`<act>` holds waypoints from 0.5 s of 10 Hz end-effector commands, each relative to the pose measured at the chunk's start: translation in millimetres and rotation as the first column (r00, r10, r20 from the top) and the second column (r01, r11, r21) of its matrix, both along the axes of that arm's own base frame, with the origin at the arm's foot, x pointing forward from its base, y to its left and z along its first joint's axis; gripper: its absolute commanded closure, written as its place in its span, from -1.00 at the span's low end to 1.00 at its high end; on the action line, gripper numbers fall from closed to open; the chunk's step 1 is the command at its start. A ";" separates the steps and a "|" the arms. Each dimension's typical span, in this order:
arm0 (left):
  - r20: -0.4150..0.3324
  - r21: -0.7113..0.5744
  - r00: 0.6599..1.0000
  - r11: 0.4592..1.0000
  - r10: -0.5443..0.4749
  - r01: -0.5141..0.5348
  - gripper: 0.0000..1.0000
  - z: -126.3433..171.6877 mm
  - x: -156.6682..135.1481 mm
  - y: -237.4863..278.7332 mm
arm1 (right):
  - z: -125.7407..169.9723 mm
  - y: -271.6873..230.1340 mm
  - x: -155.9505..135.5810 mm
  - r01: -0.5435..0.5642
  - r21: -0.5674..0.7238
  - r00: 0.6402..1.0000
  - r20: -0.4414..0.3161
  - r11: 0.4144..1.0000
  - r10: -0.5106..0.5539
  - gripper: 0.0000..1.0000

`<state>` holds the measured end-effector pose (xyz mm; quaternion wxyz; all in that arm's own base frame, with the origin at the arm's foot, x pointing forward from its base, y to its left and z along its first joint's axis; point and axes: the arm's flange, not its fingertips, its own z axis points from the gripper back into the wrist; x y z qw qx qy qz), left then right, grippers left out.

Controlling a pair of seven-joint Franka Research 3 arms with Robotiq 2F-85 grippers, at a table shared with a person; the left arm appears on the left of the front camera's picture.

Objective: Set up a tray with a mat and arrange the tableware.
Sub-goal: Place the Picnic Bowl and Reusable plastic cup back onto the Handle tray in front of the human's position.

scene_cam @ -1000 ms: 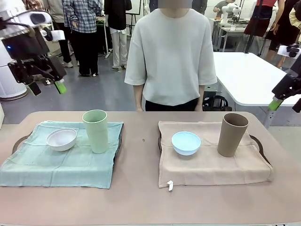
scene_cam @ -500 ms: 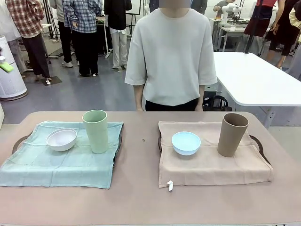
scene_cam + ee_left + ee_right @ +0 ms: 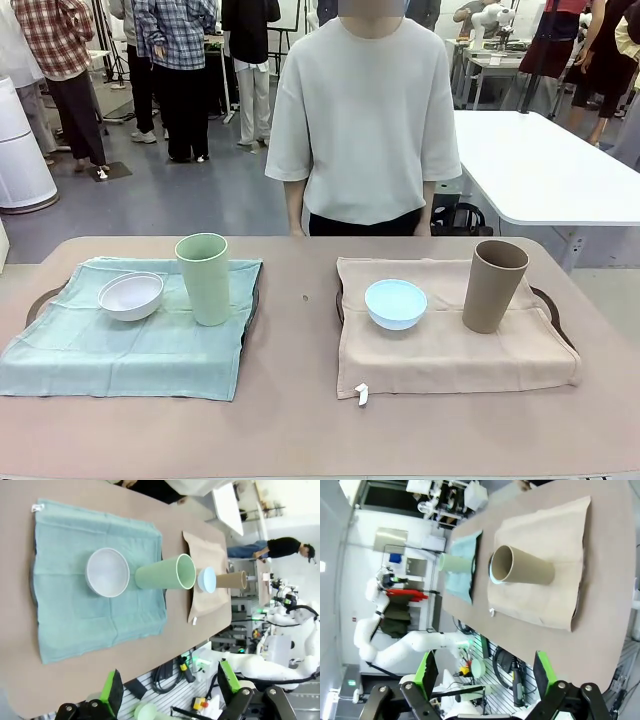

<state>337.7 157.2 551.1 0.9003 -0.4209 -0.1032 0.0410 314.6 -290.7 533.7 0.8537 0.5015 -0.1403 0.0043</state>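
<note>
On the left, a teal mat (image 3: 120, 350) covers a dark tray (image 3: 38, 303) and carries a white bowl (image 3: 131, 295) and a pale green cup (image 3: 204, 278), both upright. On the right, a beige mat (image 3: 450, 350) lies over a second tray (image 3: 553, 308) with a light blue bowl (image 3: 395, 303) and a tan-brown cup (image 3: 493, 286). My left gripper (image 3: 170, 685) hangs open high off to the side of the teal mat (image 3: 90, 580), holding nothing. My right gripper (image 3: 485, 672) is open too, off to the side of the tan-brown cup (image 3: 522, 570) and the beige mat (image 3: 545, 600).
A person (image 3: 365, 120) in a pale shirt stands at the table's far edge, arms down. A small white tag (image 3: 362, 394) sticks out from the beige mat's front corner. A bare strip of table (image 3: 295, 330) separates the two trays. A white table (image 3: 530, 160) stands behind on the right.
Both arms have pulled up and out of the front view's top corners. The bowls, cups and mats have not moved.
</note>
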 end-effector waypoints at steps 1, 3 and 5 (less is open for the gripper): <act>0.044 -0.057 0.997 0.996 0.066 -0.064 -1.00 -7.5 -22.5 -5.2 | -2.9 -23.6 -4.4 0.009 0.068 1.000 0.028 0.998 -0.011 -1.00; 0.040 -0.059 0.993 0.992 0.111 -0.108 -1.00 -3.1 -35.8 -5.9 | -7.2 -32.5 -10.7 0.023 0.080 1.000 0.018 0.997 -0.024 -1.00; 0.023 -0.051 0.998 0.997 0.065 -0.064 -1.00 -6.6 -30.6 4.3 | -8.9 -27.9 -16.6 0.038 0.064 0.999 0.004 0.997 -0.038 -1.00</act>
